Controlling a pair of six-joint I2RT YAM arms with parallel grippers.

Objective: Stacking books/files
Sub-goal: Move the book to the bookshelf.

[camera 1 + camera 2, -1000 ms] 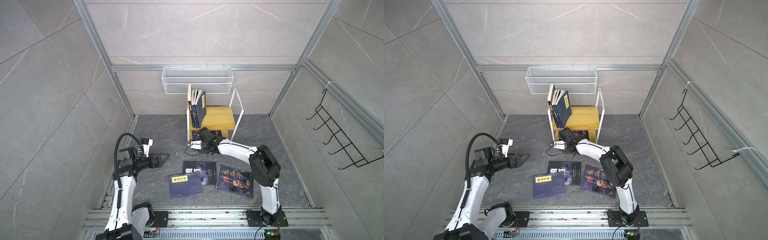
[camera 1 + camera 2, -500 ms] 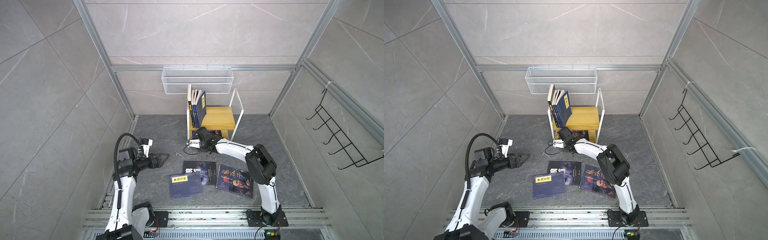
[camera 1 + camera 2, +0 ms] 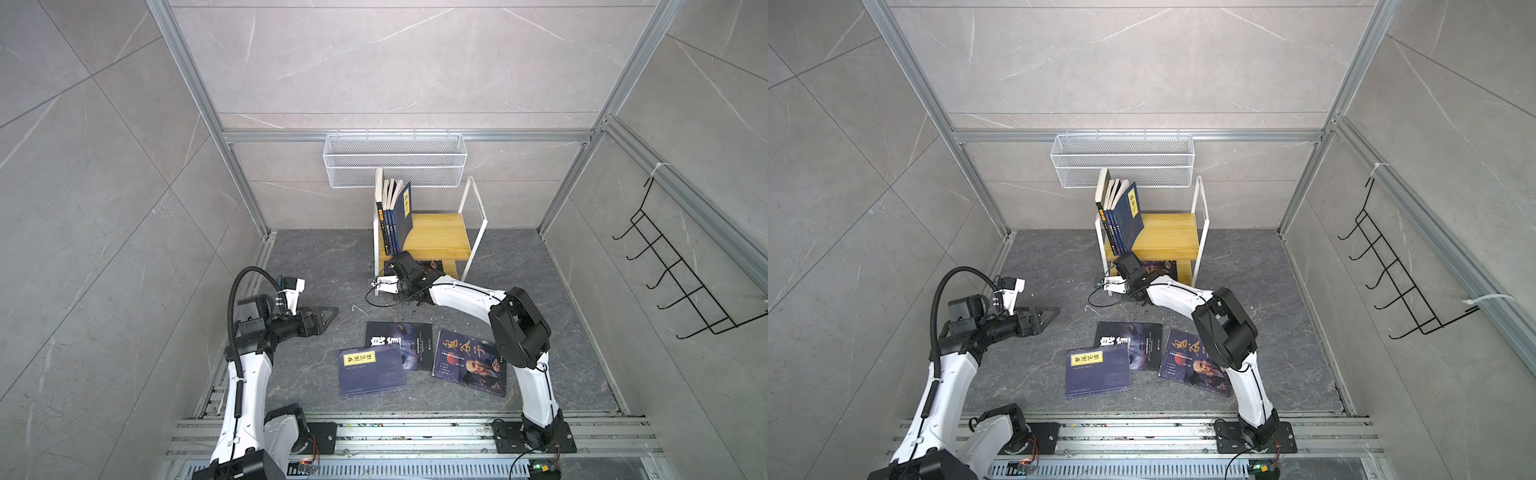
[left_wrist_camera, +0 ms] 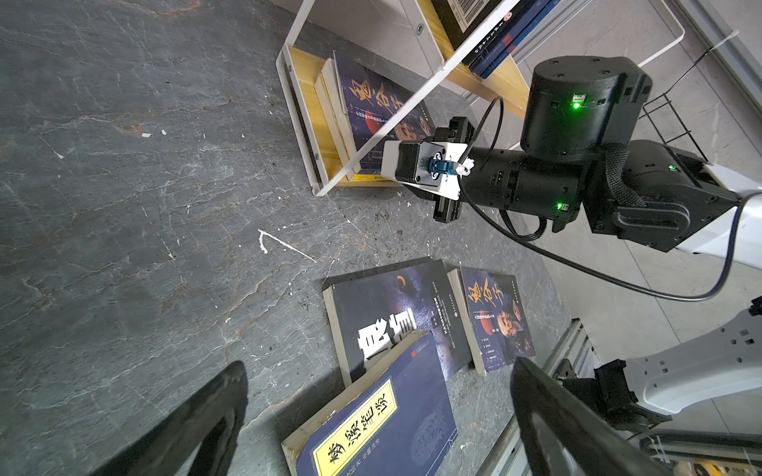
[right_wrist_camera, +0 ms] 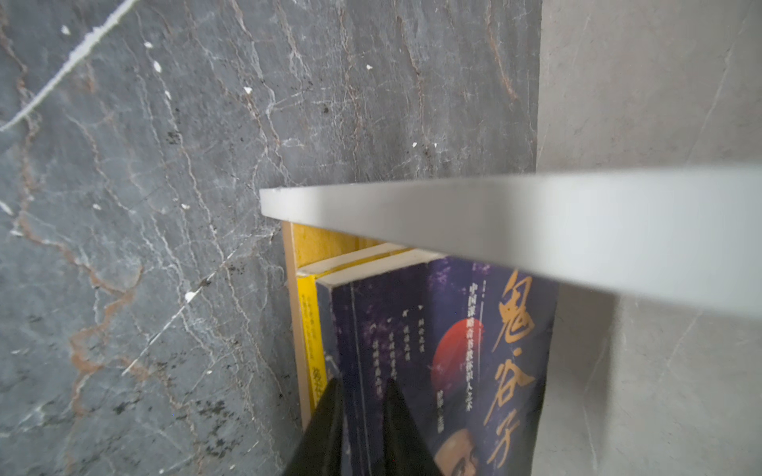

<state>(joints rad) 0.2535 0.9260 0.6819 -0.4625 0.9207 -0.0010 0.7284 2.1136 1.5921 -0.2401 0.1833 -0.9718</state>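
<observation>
On the lower board of the shelf [image 3: 436,237] lies the portrait book [image 5: 453,350], long axis running left to right, dead ahead of my right gripper [image 5: 363,385]. Its fingers [image 5: 325,432] are nearly together at the book's side edge; pinching or not, I cannot tell. My left gripper [image 4: 379,364], spread wide, hangs well off the shelf.

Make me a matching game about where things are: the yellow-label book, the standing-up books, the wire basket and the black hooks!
Things:
1. yellow-label book
2. upright books
3. wire basket
4. black hook rack

Places:
A. hanging on the back wall
B. lying on the floor, partly over the black book
C. mounted on the side wall
D. standing on the top board of the wooden shelf

Pairs: 1-B, 2-D, 3-A, 4-C.
</observation>
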